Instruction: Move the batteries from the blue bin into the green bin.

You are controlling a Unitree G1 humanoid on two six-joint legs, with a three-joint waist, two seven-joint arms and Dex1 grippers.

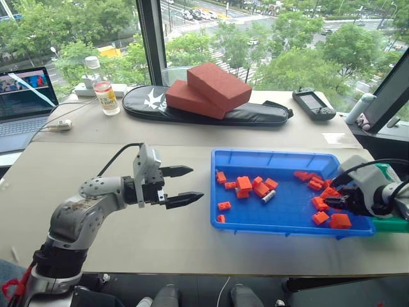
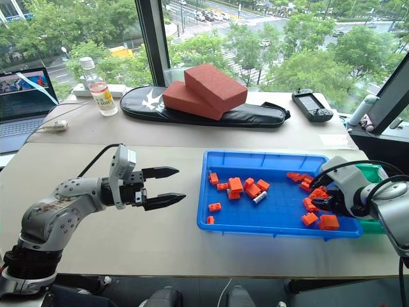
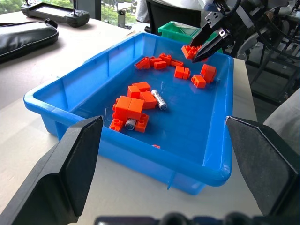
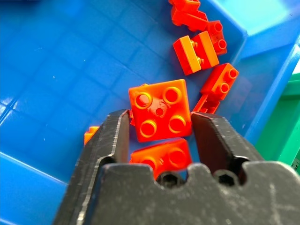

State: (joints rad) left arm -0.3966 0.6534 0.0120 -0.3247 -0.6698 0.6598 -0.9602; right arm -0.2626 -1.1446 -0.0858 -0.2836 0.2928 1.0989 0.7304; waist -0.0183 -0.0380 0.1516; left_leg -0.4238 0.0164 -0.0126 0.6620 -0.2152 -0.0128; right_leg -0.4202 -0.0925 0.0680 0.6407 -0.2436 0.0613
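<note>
One battery lies in plain sight on the floor of the blue bin, near its middle, just beside a cluster of orange bricks. In the left wrist view we spot a second battery, half tucked among those bricks with little more than its end showing. More may sit under the bricks; we cannot tell.

The bin stands on the bench, right of centre. The green bin sits just beyond its far right end, mostly hidden behind the right arm and cut off by the frame edge; we cannot see inside it.

The right gripper hovers over the bricks at the blue bin's right end, jaws parted. Its own camera frames a four-stud brick between the fingers; we cannot tell whether they touch it. The left gripper hangs above bare bench left of the bin, spread wide, holding nothing and pointing towards the bin.

Further back, a bottle has a label too small to read. A black bag shows a white logo, no legible words, with two red-brown blocks on top. A handheld controller lies to its right. A laptop is cut off at the left edge, its screen text unreadable.
</note>
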